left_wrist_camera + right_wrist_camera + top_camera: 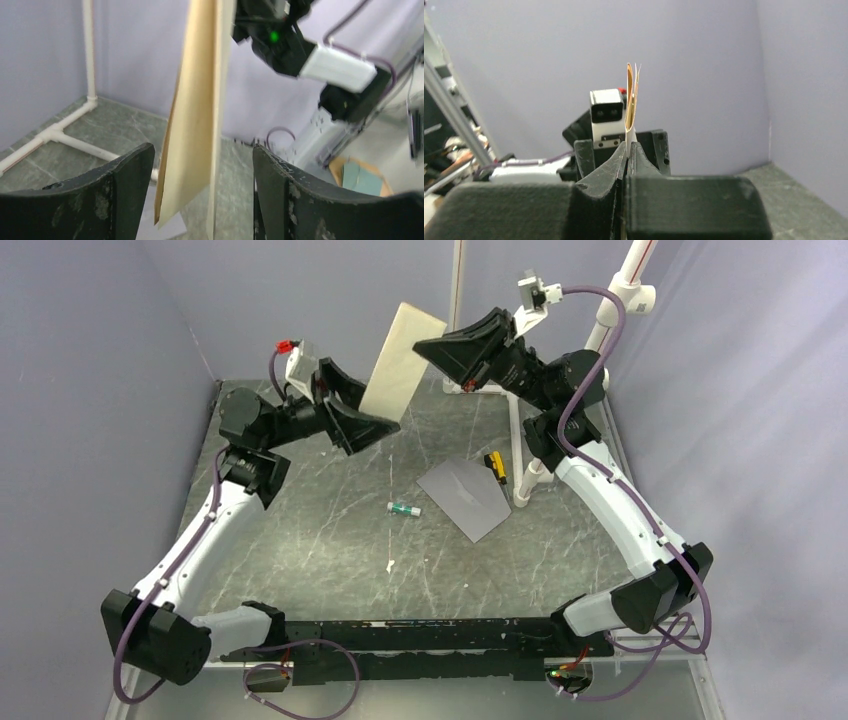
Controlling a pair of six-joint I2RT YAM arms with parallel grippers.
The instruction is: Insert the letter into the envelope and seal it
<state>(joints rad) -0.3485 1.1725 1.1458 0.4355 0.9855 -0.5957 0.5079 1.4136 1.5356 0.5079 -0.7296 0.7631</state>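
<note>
- The flat cream rectangular paper letter (405, 358) is off the bench, held up in the air over the far edge near its middle. It stands steeply, leaning toward the far right corner.
- The right claw (428, 344) is pressed together on the letter's upper right edge. In the right wrist view, the right claw (626, 150) has its fingers closed tight around the sheet (631, 95). The sheet is seen edge-on there, with two leaves parting slightly at the top.
- The left claw (378, 412) is at the letter's lower end. In the left wrist view the left claw (200, 192) is spread wide and the letter (195, 125) hangs between its black fingers (125, 192). The near leaf is just beside the left-hand finger and a clear gap separates the sheet from the other one. I cannot tell whether either finger touches the paper.
- The flat plain grey paper envelope (465, 498) lies on the grey marbled bench (300, 540), right of the middle and turned at an angle.
- A small green-and-white tube (404, 508) lies near the envelope's left side.
- A small yellow-and-black object (495, 464) is just beside the envelope's far corner, next to a white pipe frame (522, 455) near the right edge.
</note>
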